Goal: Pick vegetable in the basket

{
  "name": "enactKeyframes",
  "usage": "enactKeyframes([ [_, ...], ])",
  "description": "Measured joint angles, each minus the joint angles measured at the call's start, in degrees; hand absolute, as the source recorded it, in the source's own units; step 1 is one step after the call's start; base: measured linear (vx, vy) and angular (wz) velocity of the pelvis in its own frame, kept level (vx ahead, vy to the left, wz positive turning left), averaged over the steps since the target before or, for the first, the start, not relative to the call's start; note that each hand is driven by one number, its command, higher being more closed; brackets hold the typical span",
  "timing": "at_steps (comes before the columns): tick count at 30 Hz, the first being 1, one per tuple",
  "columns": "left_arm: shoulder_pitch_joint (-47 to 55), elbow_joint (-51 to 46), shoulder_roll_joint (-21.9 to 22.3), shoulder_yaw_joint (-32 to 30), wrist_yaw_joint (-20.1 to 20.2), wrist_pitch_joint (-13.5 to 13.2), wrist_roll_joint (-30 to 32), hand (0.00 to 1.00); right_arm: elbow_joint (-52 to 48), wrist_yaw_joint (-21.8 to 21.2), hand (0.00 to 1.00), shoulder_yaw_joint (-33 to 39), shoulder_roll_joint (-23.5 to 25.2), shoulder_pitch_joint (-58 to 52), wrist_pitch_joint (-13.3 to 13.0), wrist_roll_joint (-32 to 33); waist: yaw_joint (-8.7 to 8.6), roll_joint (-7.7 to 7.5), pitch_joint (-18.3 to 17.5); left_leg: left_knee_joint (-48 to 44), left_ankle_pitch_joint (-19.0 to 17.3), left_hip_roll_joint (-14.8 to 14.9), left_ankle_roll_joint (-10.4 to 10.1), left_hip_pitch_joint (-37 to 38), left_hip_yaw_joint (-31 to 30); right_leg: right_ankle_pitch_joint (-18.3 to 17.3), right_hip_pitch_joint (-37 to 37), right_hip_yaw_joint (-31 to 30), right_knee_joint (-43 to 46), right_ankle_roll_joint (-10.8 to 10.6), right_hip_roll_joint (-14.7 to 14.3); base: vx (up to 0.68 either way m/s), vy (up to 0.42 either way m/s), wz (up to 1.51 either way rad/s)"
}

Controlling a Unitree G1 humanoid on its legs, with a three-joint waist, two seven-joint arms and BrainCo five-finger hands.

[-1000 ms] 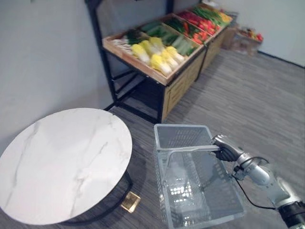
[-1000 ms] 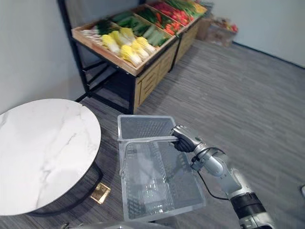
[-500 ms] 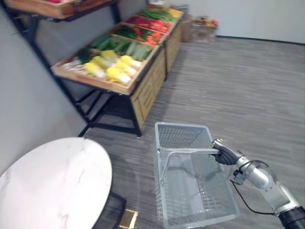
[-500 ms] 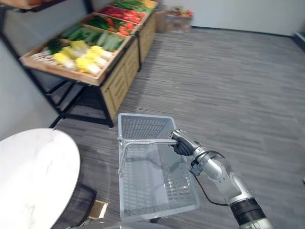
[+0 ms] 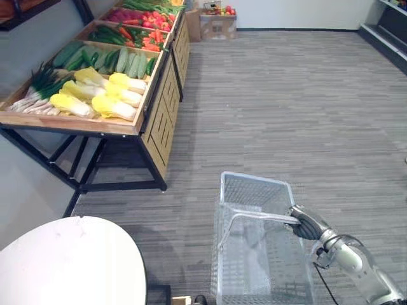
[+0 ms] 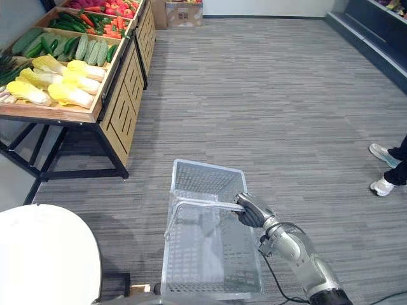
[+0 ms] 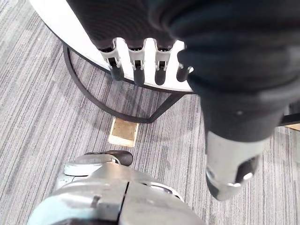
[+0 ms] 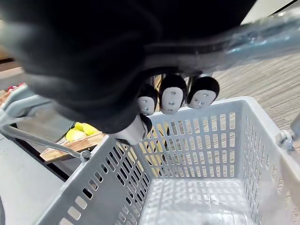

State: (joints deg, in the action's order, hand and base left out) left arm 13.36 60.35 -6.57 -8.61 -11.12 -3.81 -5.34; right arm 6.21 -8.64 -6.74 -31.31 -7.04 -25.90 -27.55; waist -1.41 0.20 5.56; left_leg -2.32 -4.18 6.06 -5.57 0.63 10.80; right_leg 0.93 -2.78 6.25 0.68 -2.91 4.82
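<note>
A grey plastic basket (image 5: 254, 187) hangs above the floor, and nothing lies in it. My right hand (image 5: 304, 223) is shut on its handle (image 5: 254, 216) from the right. The right wrist view has the dark fingers (image 8: 172, 98) curled under the handle (image 8: 262, 33), above the basket wall (image 8: 197, 140). Vegetables lie on a wooden stand (image 5: 149, 105) at the upper left: yellow cabbages (image 5: 95, 95), cucumbers (image 5: 124, 60), green onions (image 5: 35, 89) and red vegetables (image 5: 143, 19). My left hand (image 7: 136, 61) hangs open by the round table (image 7: 61, 23), holding nothing.
A white round table (image 5: 70, 267) fills the lower left, near the basket. A cardboard box (image 5: 217, 22) with produce stands past the stand's far end. A person's shoes (image 6: 385, 171) are at the right edge. Bare grey floor lies between the basket and the stand.
The whole picture has swung: the stand now sits at the upper left and the table at the lower left. My right hand still holds the basket's handle. A person's shoes have come into sight.
</note>
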Motion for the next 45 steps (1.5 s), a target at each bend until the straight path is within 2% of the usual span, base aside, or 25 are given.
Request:
enactKeyframes([
  [10,0.0,-2.0,-0.4,2.2,0.1,-1.1,-0.1,0.00,1.7,0.6,1.00,1.8,0.8,-2.3,0.2,0.0,0.00,0.06,-1.9,0.1,-0.1,1.1,0.0,1.2,0.4,-0.3,1.1,-0.2,-0.6,0.2,-1.4,0.00,-0.017,-0.04],
  [13,0.7,-2.1,-0.3,1.9,0.0,-1.0,0.1,0.00,1.7,0.6,1.00,1.9,0.8,-2.3,0.2,0.0,0.07,0.75,-1.5,-7.4,-4.3,3.6,-0.2,-0.8,0.6,-2.8,1.0,-0.1,2.3,1.8,-2.8,-0.05,-0.067,-0.09],
  [15,2.3,-2.0,-0.4,1.5,0.0,-0.7,1.8,0.00,1.4,0.6,1.00,1.8,0.9,-2.3,0.1,0.0,0.74,2.46,-1.1,-13.7,-7.7,6.9,-0.3,-2.2,1.0,-5.0,0.4,1.1,8.8,2.9,-4.6,-0.01,-0.116,-0.18],
  [16,2.8,-1.6,-0.8,1.3,0.0,-0.6,1.8,0.00,1.2,0.7,1.00,1.9,0.9,-2.3,-0.1,0.0,0.71,1.76,-0.8,-19.4,-8.2,7.4,0.5,-3.7,1.0,-8.6,-0.5,1.7,12.1,3.7,-4.1,-0.02,-0.090,0.11],
  [17,2.8,-1.4,-1.0,1.2,0.0,-0.4,1.8,0.00,1.5,0.8,1.00,2.1,1.1,-2.3,0.0,0.1,0.33,1.09,-0.6,-26.9,-6.7,7.7,3.4,-7.1,1.0,-9.8,-0.8,2.3,13.8,4.0,-3.6,-0.07,-0.139,0.19],
  [18,3.2,-1.4,-0.4,0.3,0.0,-0.1,1.7,0.00,1.5,0.8,1.00,2.6,1.1,-2.4,0.3,0.1,0.90,0.24,0.1,-36.2,-1.6,7.8,9.1,-11.6,0.4,-10.3,-0.2,2.0,14.5,4.6,-2.8,-0.06,-0.179,0.07],
  [19,3.8,-1.5,0.0,0.1,0.2,0.2,1.9,0.00,1.5,0.8,1.00,3.8,1.1,-2.4,0.3,0.0,1.74,-0.11,1.2,-40.0,1.3,7.4,8.5,-13.8,-1.4,-10.4,1.1,1.3,14.0,4.9,-2.5,-0.02,-0.144,-0.10],
  [20,4.5,-1.4,0.3,-0.1,0.2,0.3,2.1,0.00,1.5,0.8,1.00,4.3,1.1,-2.3,0.4,0.0,1.85,0.12,1.3,-40.8,0.5,6.8,7.8,-14.3,-2.3,-10.5,1.5,1.1,13.8,5.1,-2.4,0.02,-0.042,-0.08],
  [22,6.5,-1.5,1.0,-0.9,0.3,0.5,2.6,0.00,1.5,1.0,1.00,5.5,1.1,-2.1,0.5,0.0,1.88,0.46,1.5,-37.7,-2.9,4.4,5.3,-14.7,-2.4,-10.5,2.2,0.6,13.3,5.1,-1.6,0.04,-0.002,-0.07],
  [24,8.4,-1.6,1.9,-1.7,0.3,0.6,4.6,0.00,1.6,1.2,1.00,5.9,1.0,-1.4,0.7,0.0,1.94,0.93,1.8,-23.9,-3.1,2.0,3.3,-14.4,-2.1,-10.3,2.1,0.2,12.2,5.4,-1.7,0.09,0.029,-0.02],
  [26,9.4,-1.6,2.6,-1.8,0.4,0.7,6.3,0.00,4.0,2.0,1.00,5.9,0.9,0.1,0.7,0.0,2.66,1.97,2.2,-8.7,0.6,1.7,1.3,-13.7,-2.9,-10.3,1.9,0.1,12.1,5.4,-3.2,0.12,0.074,-0.07],
  [28,9.5,-1.5,3.0,-1.7,0.5,0.9,6.4,0.00,6.8,2.1,1.00,5.7,1.1,1.0,0.6,-0.5,4.10,3.22,2.4,-5.3,2.6,3.4,0.0,-14.4,-5.1,-11.4,2.1,-0.7,12.5,5.6,-5.1,0.17,0.168,-0.29],
  [29,9.5,-1.5,3.0,-1.7,0.6,1.2,6.4,0.00,7.4,2.1,1.00,5.5,1.3,1.0,0.5,-0.9,4.18,2.93,2.4,-6.3,3.5,3.4,0.0,-14.6,-5.1,-12.0,2.2,-1.1,13.0,5.2,-5.0,0.25,0.237,-0.33],
  [32,9.4,-1.4,2.8,-1.6,1.6,1.3,6.4,0.00,8.2,2.2,1.00,3.9,1.5,0.8,0.4,-1.8,4.56,0.82,2.0,-11.1,4.6,1.3,1.6,-14.4,-2.5,-14.9,1.9,-4.2,15.5,2.7,-2.0,0.24,0.228,-0.40],
  [33,9.1,-1.4,2.3,-1.5,1.9,1.3,6.4,0.00,8.1,2.2,1.00,4.0,2.5,-0.1,0.4,-1.8,4.58,-0.37,0.8,-11.5,3.1,-0.7,3.5,-14.4,-0.7,-15.8,2.2,-5.3,15.5,1.2,0.1,0.29,0.285,-0.35],
  [34,8.9,-1.4,1.8,-1.1,2.0,1.2,6.4,0.00,7.9,2.2,1.00,4.0,3.0,-0.7,0.4,-1.8,4.46,-0.75,-0.1,-11.2,2.3,-1.8,4.4,-14.4,-0.2,-16.3,2.2,-5.6,16.6,0.3,1.3,0.32,0.273,-0.17],
  [35,8.3,-1.7,1.1,-0.7,2.0,1.1,6.4,0.00,7.4,2.6,1.00,4.0,4.2,-1.0,0.4,-1.9,3.88,-2.60,-0.5,-11.1,0.9,-4.2,6.2,-13.7,0.9,-18.5,-2.1,-7.0,31.0,-1.5,3.3,0.39,0.235,0.14],
  [36,7.1,-2.1,-0.9,-0.6,1.9,1.1,6.4,0.00,7.1,3.2,1.00,3.9,5.5,-1.5,0.4,-1.9,2.90,-4.46,-0.7,-11.5,-0.2,-6.5,7.8,-12.7,0.9,-17.1,-5.5,-7.1,47.0,-3.7,5.0,0.40,0.197,0.25],
  [37,6.5,-2.2,-1.8,-0.5,1.9,1.3,6.4,0.00,6.8,3.7,1.00,3.8,6.1,-1.8,0.5,-1.9,2.85,-5.39,-0.6,-12.0,-0.9,-7.5,8.4,-12.1,1.0,-14.1,-6.3,-6.9,52.2,-5.1,5.4,0.43,0.171,0.27],
  [38,5.8,-2.7,-2.7,-0.1,1.8,1.4,6.2,0.00,6.3,4.3,1.00,3.3,6.9,-2.1,0.7,-1.9,2.91,-7.07,-0.6,-12.4,-2.4,-9.4,8.9,-10.9,1.2,-6.7,-6.0,-6.0,54.2,-4.5,7.3,0.38,0.145,0.08],
  [39,5.1,-3.4,-2.6,0.1,1.9,1.4,6.1,0.00,6.0,4.5,1.00,3.2,7.5,-2.1,1.1,-1.9,3.16,-6.95,-0.6,-10.9,-3.3,-10.4,9.8,-8.4,1.0,-0.9,-6.5,-4.2,56.2,-1.2,9.0,0.37,0.152,0.07],
  [40,5.0,-3.5,-2.5,0.5,1.9,1.4,6.1,0.00,5.9,4.6,1.00,3.0,7.6,-2.1,1.3,-1.9,3.04,-6.97,-0.6,-9.7,-3.4,-10.6,10.1,-7.1,0.7,2.9,-6.9,-3.5,57.0,0.0,9.2,0.38,0.139,0.07],
  [41,4.5,-3.9,-2.6,1.6,1.8,1.4,5.8,0.00,5.3,5.1,1.00,2.5,7.6,-2.1,1.8,-1.9,2.80,-5.24,-1.0,-7.6,-3.9,-10.6,11.0,-4.5,0.0,5.0,-9.0,-3.1,60.6,2.0,9.2,0.31,0.107,0.07],
  [43,3.3,-5.0,-2.6,1.6,1.0,1.3,4.6,0.00,3.0,5.9,1.00,1.6,7.7,-1.1,2.0,-1.9,2.86,-4.36,0.1,-7.5,-6.0,-10.4,11.5,-0.9,-0.5,-6.1,-14.1,-1.1,63.1,2.9,9.1,0.41,0.126,-0.01],
  [45,3.1,-5.0,-2.5,1.6,1.1,1.3,3.0,0.00,2.5,5.9,1.00,1.4,7.7,-0.9,1.9,-1.9,2.88,-4.08,0.2,-6.7,-6.7,-10.1,11.5,1.7,-0.6,-9.4,-16.4,0.9,60.0,2.9,8.7,0.36,0.086,0.07],
])
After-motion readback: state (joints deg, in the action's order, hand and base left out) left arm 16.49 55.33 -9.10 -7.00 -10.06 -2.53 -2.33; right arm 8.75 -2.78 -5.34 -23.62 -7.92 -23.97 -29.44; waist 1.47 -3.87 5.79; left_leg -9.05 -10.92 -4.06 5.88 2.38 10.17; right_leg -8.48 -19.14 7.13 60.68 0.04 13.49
